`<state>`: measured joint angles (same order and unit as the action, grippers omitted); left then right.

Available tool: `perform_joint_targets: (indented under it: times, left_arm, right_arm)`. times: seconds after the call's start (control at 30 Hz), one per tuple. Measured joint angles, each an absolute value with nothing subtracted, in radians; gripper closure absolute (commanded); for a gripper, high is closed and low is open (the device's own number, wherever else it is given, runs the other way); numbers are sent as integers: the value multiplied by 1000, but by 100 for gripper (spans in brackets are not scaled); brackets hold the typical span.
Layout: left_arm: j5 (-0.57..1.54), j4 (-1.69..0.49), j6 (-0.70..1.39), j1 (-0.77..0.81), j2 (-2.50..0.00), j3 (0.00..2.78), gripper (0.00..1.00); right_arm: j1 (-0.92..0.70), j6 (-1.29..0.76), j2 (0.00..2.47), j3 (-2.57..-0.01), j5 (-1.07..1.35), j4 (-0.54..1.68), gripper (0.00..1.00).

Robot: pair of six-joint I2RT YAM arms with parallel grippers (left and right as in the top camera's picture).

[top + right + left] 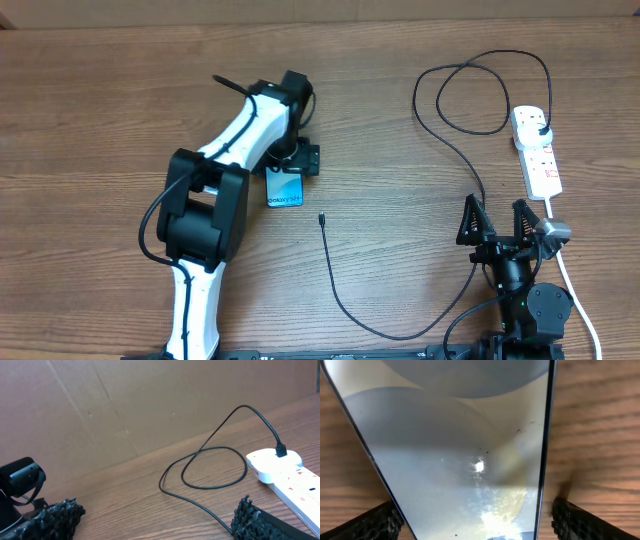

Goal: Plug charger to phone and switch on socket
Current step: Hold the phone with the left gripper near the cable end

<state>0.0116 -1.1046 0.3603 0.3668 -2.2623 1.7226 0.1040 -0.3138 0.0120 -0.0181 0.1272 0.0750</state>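
My left tool (292,168) is apart around the phone (285,189). My right tool (498,222), also apart, hangs near the socket (538,155) at the right edge of the desk (100,120).

black charger (340,290), white red-marked socket (537,150), blue-teal phone (284,187), brown wood-grain table (90,120).

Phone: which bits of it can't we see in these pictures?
- Overhead: the upper end of the phone hides under the left arm.
- Overhead: its charging port is too small to spot.
- Left wrist: the phone fills the picture, both ends are cut off by the edges, and reflections hide a small part of the screen.
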Motion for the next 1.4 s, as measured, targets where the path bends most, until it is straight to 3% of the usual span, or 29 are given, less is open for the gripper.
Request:
perform_joint_targets:
  times: [0.47,1.4]
  left_arm:
    - [28,-1106,471,339,-2262,1721,0]
    - [22,-1092,469,345,-2262,1720,6]
  right_arm:
    - [104,-314,12,-18,127,75,0]
    - [104,-314,12,-18,127,75,0]
